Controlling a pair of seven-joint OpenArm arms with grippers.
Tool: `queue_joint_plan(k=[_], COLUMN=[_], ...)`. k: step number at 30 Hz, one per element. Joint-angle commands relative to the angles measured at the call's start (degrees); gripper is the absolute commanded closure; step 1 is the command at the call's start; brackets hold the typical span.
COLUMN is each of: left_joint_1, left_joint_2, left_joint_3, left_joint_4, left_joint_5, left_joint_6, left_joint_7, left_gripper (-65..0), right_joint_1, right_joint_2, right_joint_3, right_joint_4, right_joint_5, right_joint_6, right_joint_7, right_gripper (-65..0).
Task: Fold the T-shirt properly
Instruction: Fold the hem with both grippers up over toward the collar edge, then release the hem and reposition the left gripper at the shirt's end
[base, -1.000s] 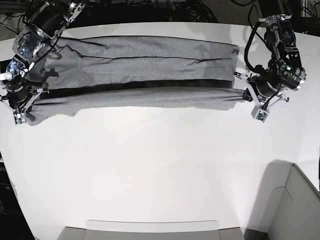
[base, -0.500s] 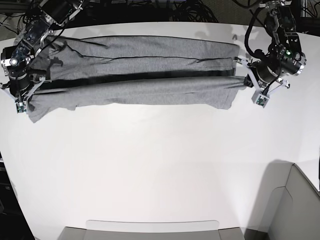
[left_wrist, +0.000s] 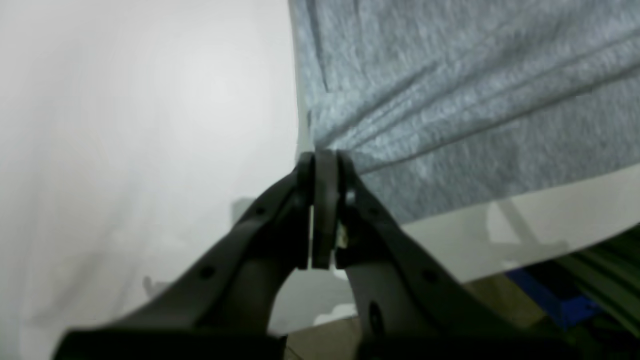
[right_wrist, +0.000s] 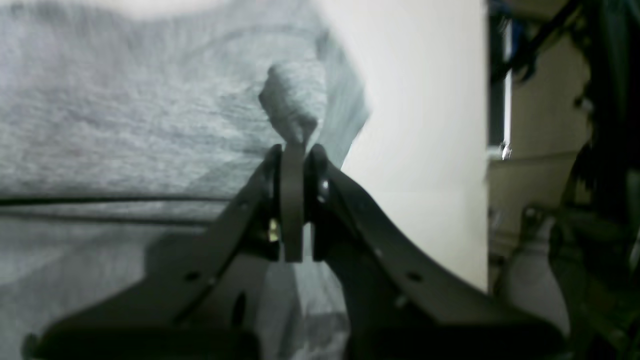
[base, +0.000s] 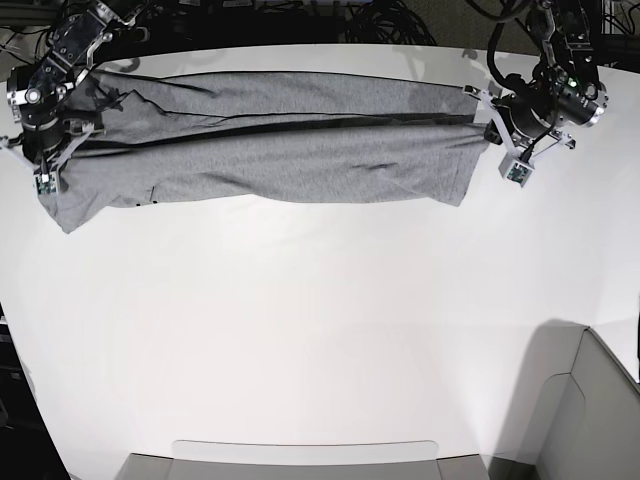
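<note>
Left wrist view: the left claw (left_wrist: 325, 165) is clenched on a bunched corner of the heather-grey cotton T-shirt (left_wrist: 465, 100), cloth fanning away in taut creases over the white surface (left_wrist: 125, 125).

Right wrist view: the right claw (right_wrist: 294, 155) is clamped on a twisted knob of the grey fabric (right_wrist: 292, 100), just above its tips.

Base view: the T-shirt (base: 270, 150) stretches as a long band along the surface's (base: 320, 330) far edge, pinched at both ends by the 2 claws, right (base: 45, 165) and left (base: 495, 135).
</note>
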Motion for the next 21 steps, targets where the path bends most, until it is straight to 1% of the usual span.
queue_joint_plan(k=[1, 6, 10, 11, 12, 13, 14, 15, 16, 18, 19, 21], left_joint_1=[0.6, 1.8, 1.9, 1.9, 1.9, 2.1, 2.8, 3.1, 3.3, 3.2, 3.2, 2.6], left_joint_2=[-0.6, -0.5, -0.5, -0.5, -0.5, -0.5, -0.4, 0.2, 0.6, 1.2, 1.4, 4.0], left_joint_3=[-0.4, 0.2, -0.3, -0.3, -0.3, -0.4, -0.5, -0.5, -0.5, -0.6, -1.0, -3.7], left_joint_4=[1.1, 0.8, 0.8, 0.8, 0.8, 1.0, 1.1, 1.1, 1.1, 1.1, 1.1, 0.9], left_joint_5=[0.3, 0.3, 0.4, 0.4, 0.3, 0.3, 0.3, 0.3, 0.3, 0.3, 0.3, 0.3], left_joint_6=[0.0, 0.0, 0.2, 0.1, 0.0, 0.0, -0.1, -0.6, -2.3, -7.8, -7.8, -7.8], left_joint_7=[-0.5, -2.1, -1.9, -1.9, -2.1, -2.4, -2.6, -3.3, -3.9, -4.1, -4.0, -2.9], left_gripper=[0.0, 0.0, -0.7, -6.4, -10.6, -14.7, -16.9, -17.4, -17.5, -18.5, -19.2, -21.4], right_joint_1=[0.0, -1.4, -1.6, -1.5, -1.5, -1.4, -1.3, -1.2, -1.1, -1.1, -1.1, -1.1], right_joint_2=[1.2, 1.2, 0.3, 0.0, 0.0, 0.0, 0.0, 0.0, -0.1, -0.1, -0.1, -0.1], right_joint_3=[0.6, 0.7, 0.7, 0.7, 0.7, 0.7, 0.7, 0.7, 0.7, 0.4, 0.4, 0.4], right_joint_4=[1.1, 0.7, 0.7, 0.8, 0.9, 0.9, 0.8, 0.8, 0.8, 0.8, 0.8, 0.8], right_joint_5=[0.5, 0.6, 0.6, 0.5, 0.5, 0.5, 0.5, 0.6, 0.6, 0.7, 0.7, 0.7], right_joint_6=[0.6, 0.6, 0.6, 0.6, 0.6, 0.6, 0.6, 0.6, 0.6, 0.6, 0.6, 0.6], right_joint_7=[1.3, 1.3, 1.2, 1.3, 1.3, 1.3, 1.3, 1.3, 1.3, 1.3, 1.3, 1.3], right_gripper=[0.0, 0.0, 0.0, 0.0, 0.0, 0.0, 0.0, -3.0, -5.9, -12.1, -14.3, -17.2])
